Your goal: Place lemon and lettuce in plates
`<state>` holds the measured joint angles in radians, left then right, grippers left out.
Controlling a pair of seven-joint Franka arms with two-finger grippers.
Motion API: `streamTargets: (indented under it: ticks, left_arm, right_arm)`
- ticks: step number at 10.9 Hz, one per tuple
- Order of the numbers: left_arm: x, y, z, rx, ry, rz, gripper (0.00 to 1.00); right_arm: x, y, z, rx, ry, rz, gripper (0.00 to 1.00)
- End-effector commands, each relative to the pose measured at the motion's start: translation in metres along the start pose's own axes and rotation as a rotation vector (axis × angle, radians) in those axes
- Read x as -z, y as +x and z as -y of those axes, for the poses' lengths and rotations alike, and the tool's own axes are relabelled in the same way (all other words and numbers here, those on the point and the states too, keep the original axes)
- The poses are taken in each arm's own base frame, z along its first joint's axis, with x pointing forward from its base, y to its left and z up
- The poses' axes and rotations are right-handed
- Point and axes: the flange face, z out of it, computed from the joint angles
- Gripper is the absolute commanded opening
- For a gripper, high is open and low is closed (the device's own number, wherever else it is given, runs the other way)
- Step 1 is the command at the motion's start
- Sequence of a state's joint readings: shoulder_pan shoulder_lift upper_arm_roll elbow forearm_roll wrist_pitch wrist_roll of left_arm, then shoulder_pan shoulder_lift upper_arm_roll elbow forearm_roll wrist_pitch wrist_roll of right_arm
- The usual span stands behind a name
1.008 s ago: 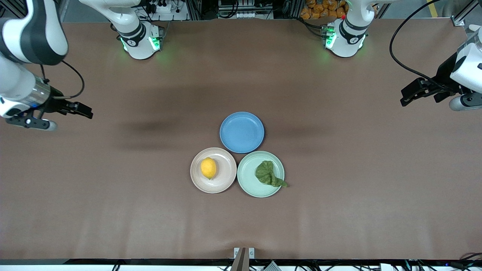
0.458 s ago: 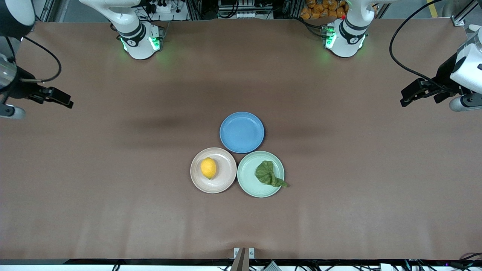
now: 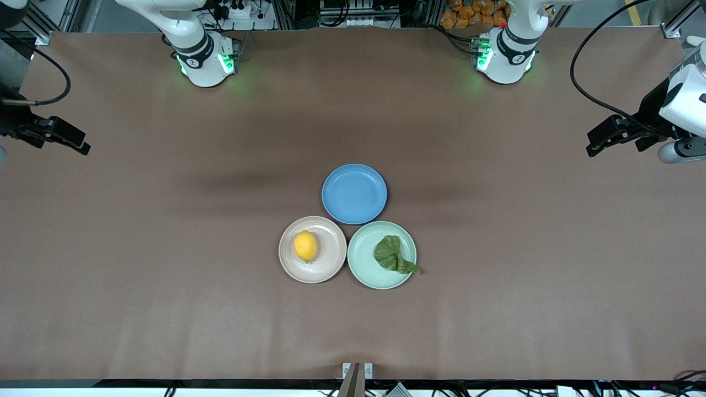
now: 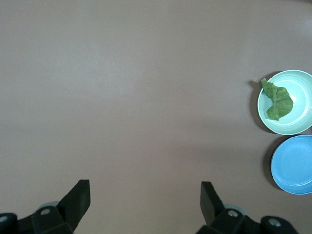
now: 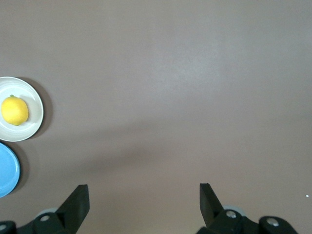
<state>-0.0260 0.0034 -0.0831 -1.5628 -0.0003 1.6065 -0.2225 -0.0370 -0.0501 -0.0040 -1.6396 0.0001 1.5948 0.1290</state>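
Lemon (image 3: 305, 246): resting in beige-pink plate (image 3: 329, 267). Lettuce leaf (image 3: 392, 255): in mint green plate (image 3: 364, 270), tail over rim. Blue plate (image 3: 354, 193): bare. Left gripper (image 4: 145, 200), right gripper (image 5: 144, 197): jaws apart, holding nothing, over table ends, well apart from plates. Step: withdrawal, probably; best kept high, clear of plates.

lettuce (image 4: 278, 101) in mint green plate (image 4: 303, 126), blue plate (image 4: 294, 165) beside; left end effector (image 4: 145, 207) spread wide

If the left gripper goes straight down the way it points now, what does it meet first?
Probably only bare table. The open left gripper looks down on empty brown surface; the lettuce and its green plate lie well off that line.
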Motion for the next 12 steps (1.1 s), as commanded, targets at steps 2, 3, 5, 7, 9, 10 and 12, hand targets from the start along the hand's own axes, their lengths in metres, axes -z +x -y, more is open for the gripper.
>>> streamTargets:
  ticks: [2,3,5,7,9,10,12]
  left_arm:
    - [0.005,-0.002,0.004,-0.021,-0.016,-0.010,1.00]
    - [0.006,-0.002,0.005,-0.021,-0.016,-0.010,1.00]
    - [0.008,-0.001,0.007,-0.029,-0.014,-0.014,1.00]
    - [0.008,-0.001,0.006,-0.039,-0.011,-0.016,1.00]
    - [0.009,-0.001,0.007,-0.047,-0.011,-0.018,1.00]
    - [0.009,0.000,0.007,-0.047,-0.010,-0.020,1.00]
    - [0.010,0.000,0.008,-0.044,-0.010,-0.021,1.00]
  right_arm:
    - [0.028,-0.001,0.002,0.001,-0.010,-0.028,1.00]
    - [0.029,-0.001,0.003,0.004,-0.010,-0.030,1.00]
    - [0.033,0.005,0.008,0.010,-0.007,-0.042,1.00]
    - [0.031,0.006,0.011,0.016,-0.009,-0.039,1.00]
    - [0.022,0.010,0.011,0.015,-0.011,-0.023,1.00]
    - [0.016,0.014,0.011,0.013,-0.012,-0.012,1.00]
    - [0.010,0.017,0.013,0.015,-0.011,-0.002,1.00]
